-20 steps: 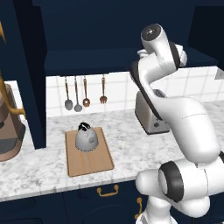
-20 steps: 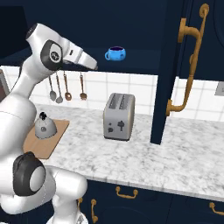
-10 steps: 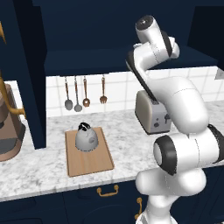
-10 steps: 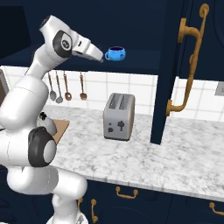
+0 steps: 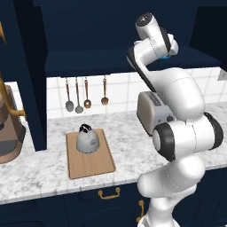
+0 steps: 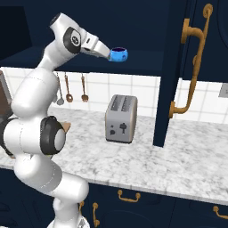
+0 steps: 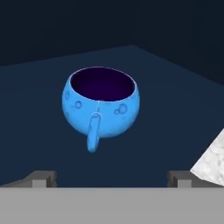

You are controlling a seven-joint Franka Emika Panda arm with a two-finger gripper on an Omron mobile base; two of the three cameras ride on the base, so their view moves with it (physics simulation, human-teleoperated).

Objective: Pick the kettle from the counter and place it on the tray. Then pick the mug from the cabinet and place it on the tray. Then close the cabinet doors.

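Nowhere any legible writing, blue mug [image 7: 101, 105] upright, handle facing end effector [image 7: 109, 177]

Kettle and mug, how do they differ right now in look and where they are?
The kettle is grey metal, dome-shaped and closed, with a black handle on top; the mug is bright blue, open-topped, dark purple inside, with a small side handle. The kettle sits on the wooden tray on the counter; the mug stands on the cabinet shelf, just ahead of the open gripper. The mug looks smaller. Both stand upright.
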